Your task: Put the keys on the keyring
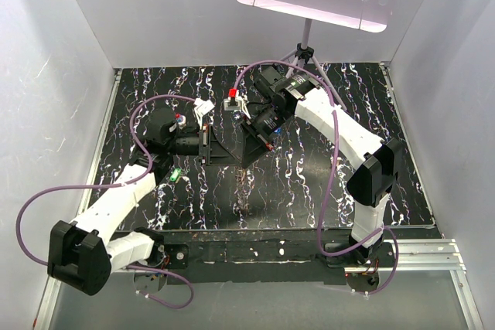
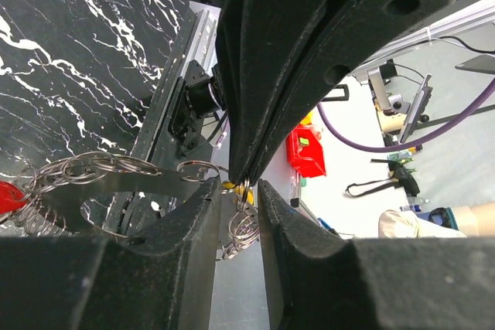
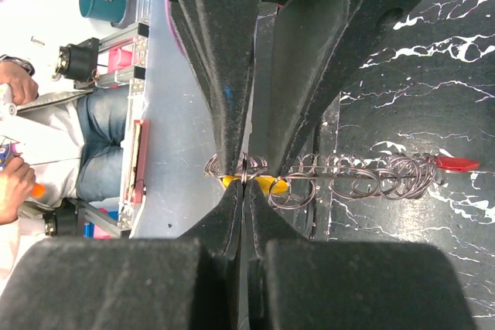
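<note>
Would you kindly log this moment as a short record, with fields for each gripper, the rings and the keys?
Right gripper: shut on one end of the wire rings
Left gripper: jaws partly apart on either side of that same end; grip unclear
Red key: at the rings' far end
Yellow key: right beside the pinch point
Table: black with white veins
</note>
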Action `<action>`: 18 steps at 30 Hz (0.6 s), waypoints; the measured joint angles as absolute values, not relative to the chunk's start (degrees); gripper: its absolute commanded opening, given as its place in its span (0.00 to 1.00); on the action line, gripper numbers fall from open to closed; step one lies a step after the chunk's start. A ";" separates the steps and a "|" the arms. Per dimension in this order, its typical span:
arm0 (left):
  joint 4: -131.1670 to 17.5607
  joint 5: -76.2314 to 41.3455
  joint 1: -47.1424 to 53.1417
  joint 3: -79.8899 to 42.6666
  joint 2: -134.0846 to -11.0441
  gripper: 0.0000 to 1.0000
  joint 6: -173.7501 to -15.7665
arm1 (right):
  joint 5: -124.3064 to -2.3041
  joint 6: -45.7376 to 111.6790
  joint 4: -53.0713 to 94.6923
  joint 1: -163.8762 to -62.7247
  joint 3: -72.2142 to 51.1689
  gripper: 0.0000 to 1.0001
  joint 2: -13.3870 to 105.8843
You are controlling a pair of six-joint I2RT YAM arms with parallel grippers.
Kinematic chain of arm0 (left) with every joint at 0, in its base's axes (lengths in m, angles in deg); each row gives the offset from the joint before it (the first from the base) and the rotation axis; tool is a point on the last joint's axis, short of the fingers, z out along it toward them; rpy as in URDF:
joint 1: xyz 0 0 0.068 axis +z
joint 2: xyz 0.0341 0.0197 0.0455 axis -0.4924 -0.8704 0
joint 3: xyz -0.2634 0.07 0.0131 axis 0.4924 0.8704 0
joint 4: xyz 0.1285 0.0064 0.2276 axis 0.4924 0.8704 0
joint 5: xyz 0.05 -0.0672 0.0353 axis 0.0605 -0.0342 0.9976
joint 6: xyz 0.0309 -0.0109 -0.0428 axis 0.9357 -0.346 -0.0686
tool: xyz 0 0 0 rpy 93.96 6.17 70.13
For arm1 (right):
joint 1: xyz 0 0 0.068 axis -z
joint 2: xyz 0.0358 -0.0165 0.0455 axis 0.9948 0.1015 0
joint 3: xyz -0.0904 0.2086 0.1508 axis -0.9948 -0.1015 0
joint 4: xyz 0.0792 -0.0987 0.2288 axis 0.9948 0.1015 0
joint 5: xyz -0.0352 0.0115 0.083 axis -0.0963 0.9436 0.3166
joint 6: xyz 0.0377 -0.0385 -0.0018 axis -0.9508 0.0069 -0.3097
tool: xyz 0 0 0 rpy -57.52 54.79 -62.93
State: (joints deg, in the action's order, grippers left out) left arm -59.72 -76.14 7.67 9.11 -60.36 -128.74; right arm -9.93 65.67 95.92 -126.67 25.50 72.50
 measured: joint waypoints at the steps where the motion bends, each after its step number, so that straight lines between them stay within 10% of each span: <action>1: -59.39 -76.12 7.61 8.91 -60.58 0.22 -128.61 | -9.95 65.67 96.07 -126.67 25.50 0.01 72.50; 18: -56.20 -77.34 6.98 7.30 -62.28 0.19 -125.64 | -10.15 65.61 96.79 -126.70 25.50 0.01 72.50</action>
